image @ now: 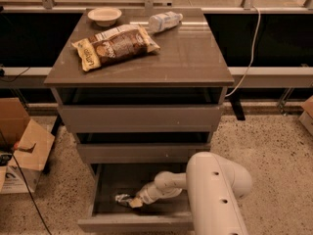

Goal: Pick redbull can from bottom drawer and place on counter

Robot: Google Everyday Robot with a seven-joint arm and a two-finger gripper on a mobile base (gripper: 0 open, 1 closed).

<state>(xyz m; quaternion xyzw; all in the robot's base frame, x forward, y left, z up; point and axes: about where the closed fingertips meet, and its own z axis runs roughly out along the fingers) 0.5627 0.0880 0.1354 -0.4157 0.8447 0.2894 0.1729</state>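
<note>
Camera view looks down on the cabinet of 3 stacked drawers, with only the bottom drawer (137, 224) pulled out. The white arm (168, 182) reaches into it from the picture's right, and the gripper (133, 202) sits low over the drawer floor. The redbull can (121, 198) lies on its side on that floor. Its long axis runs roughly across the drawer, in line with the reach, and its body stretches away from the gripper toward the picture's left. The gripper meets the can's nearer end, but whether it is clamped on the can or only touching it cannot be told. The counter (195, 58) lies up and beyond. Its right end is bare, while a snack bag (115, 45), a bottle (164, 21) and a bowl (104, 16) occupy the rest.
</note>
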